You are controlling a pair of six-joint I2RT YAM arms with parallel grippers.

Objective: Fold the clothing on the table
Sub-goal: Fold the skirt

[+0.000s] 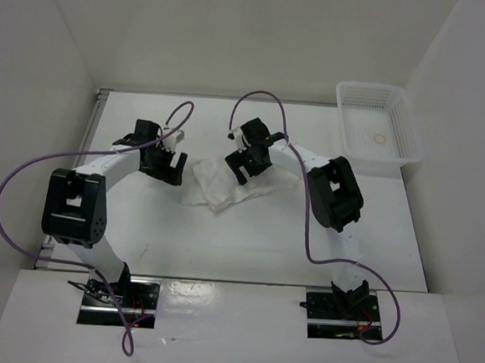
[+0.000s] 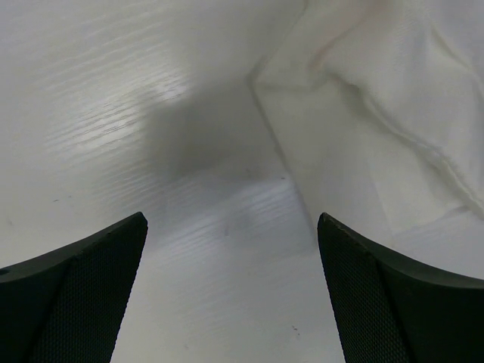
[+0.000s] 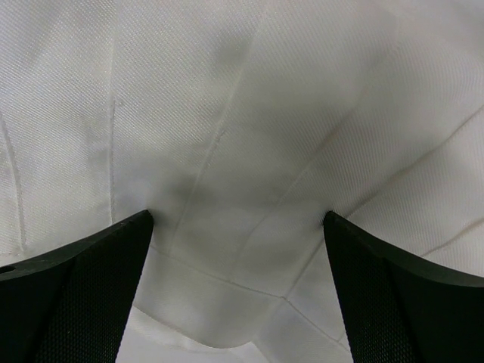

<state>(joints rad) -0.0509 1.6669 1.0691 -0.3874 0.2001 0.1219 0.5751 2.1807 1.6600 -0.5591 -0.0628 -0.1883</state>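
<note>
The left gripper (image 2: 231, 221) is wide open and holds nothing. It hangs low over the bare, flat white table (image 2: 113, 113). The edge of the thin, white pleated skirt (image 2: 378, 113) is just beside one of its black fingers. The right gripper (image 3: 238, 218) is wide open too and holds nothing. It sits right over the skirt, with soft folds between its fingers. The skirt lies in a crumpled heap in the middle of the table. A white plastic mesh basket (image 1: 370, 162) sits in the far right corner, well apart from the skirt, with a small ring (image 1: 380, 140) inside.
</note>
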